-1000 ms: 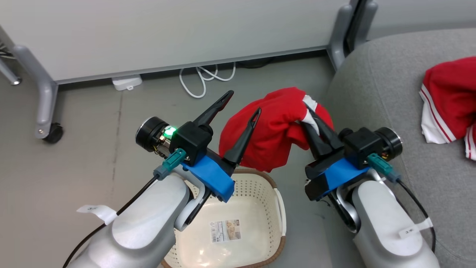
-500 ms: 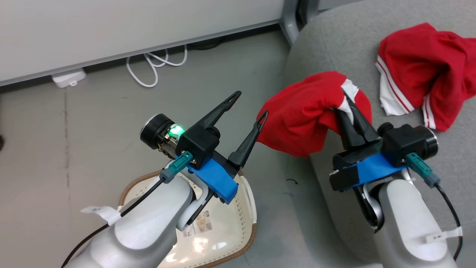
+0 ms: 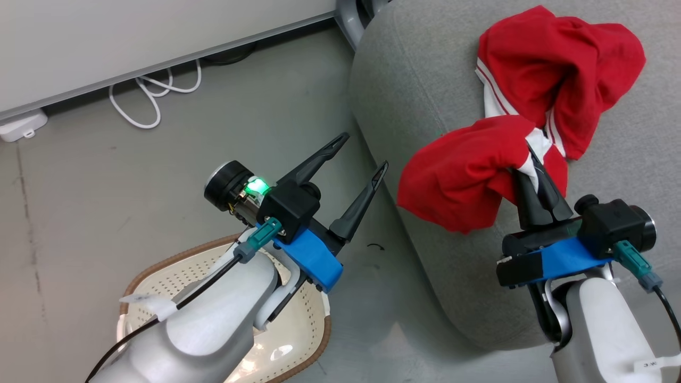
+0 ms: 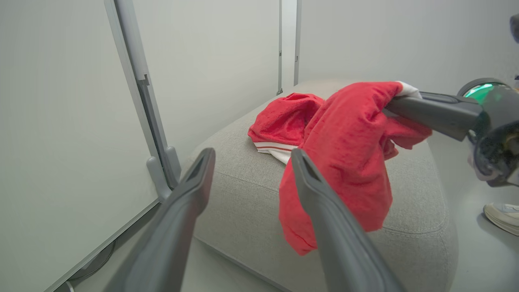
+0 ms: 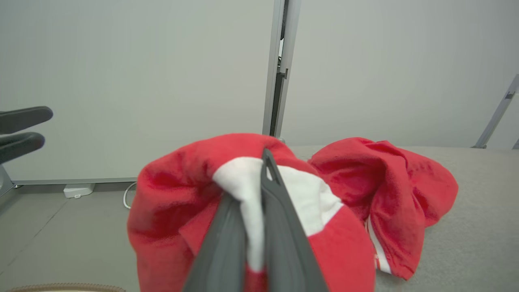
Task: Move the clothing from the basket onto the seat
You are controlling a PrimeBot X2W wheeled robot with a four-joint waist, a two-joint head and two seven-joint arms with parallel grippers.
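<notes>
My right gripper (image 3: pixel 532 159) is shut on a red garment (image 3: pixel 457 181) by its white panel and holds it over the left edge of the grey seat (image 3: pixel 415 90); this gripper (image 5: pixel 259 170) clamps the fabric (image 5: pixel 170 198) in the right wrist view too. A second red garment (image 3: pixel 553 58) with striped trim lies on the seat just beyond. My left gripper (image 3: pixel 364 154) stands open over the floor, left of the seat, holding nothing. The cream basket (image 3: pixel 175 266) with its brown rim sits on the floor under my left arm. In the left wrist view the held garment (image 4: pixel 348 162) hangs before the lying one (image 4: pixel 284 121).
A white cable (image 3: pixel 154 90) coils on the grey floor by the wall panel, near a white box (image 3: pixel 21 127). A grey metal post (image 4: pixel 142 101) stands beside the seat. A shoe (image 4: pixel 502 217) shows at the right edge of the left wrist view.
The head camera has swung right. My right gripper has carried the red garment from beyond the basket to over the seat's edge, near the second garment. The left gripper stays open.
</notes>
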